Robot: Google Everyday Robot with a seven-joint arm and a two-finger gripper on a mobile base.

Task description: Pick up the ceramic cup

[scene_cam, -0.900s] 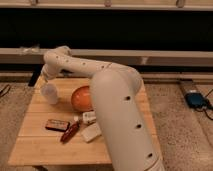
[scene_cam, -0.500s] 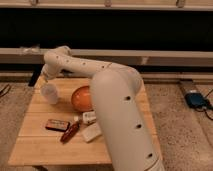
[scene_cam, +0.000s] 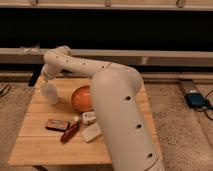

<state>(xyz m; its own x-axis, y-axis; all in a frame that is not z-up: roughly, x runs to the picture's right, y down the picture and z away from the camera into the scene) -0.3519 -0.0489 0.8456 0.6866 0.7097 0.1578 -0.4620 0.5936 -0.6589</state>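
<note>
The ceramic cup (scene_cam: pixel 49 93) is small, plain and white. It sits at the left side of the wooden table (scene_cam: pixel 35 142), left of the orange dome-shaped bowl (scene_cam: pixel 80 98). My white arm reaches from the lower right across the table. Its gripper (scene_cam: pixel 46 80) is directly above the cup and seems to touch its top. The arm's end hides how the gripper meets the cup.
A dark flat packet (scene_cam: pixel 56 124), a red elongated item (scene_cam: pixel 70 133), a small white container (scene_cam: pixel 89 117) and a white rectangular block (scene_cam: pixel 92 132) lie near the table's front middle. A low ledge runs behind the table. A blue device (scene_cam: pixel 195 99) lies on the floor at right.
</note>
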